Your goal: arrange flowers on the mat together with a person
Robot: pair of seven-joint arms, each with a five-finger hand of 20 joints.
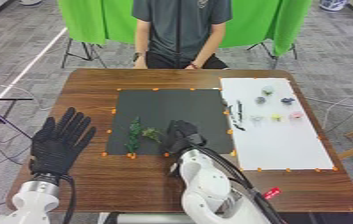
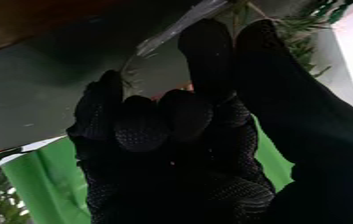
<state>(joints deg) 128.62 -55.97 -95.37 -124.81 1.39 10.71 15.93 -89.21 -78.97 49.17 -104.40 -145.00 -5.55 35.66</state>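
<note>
On the left half of the black mat, a long green sprig lies lengthwise. Beside it is a smaller, lighter green sprig. My right hand is low over the mat, just right of the smaller sprig. In the right wrist view, my right hand has thumb and finger pinched around the thin stem of a green sprig; its other fingers are curled. My left hand is held above the wood left of the mat, fingers straight.
A white sheet to the right holds several small flowers, among them a yellow one, a pink one and a blue one. Dark stems lie along its left side. A red object is near the front edge.
</note>
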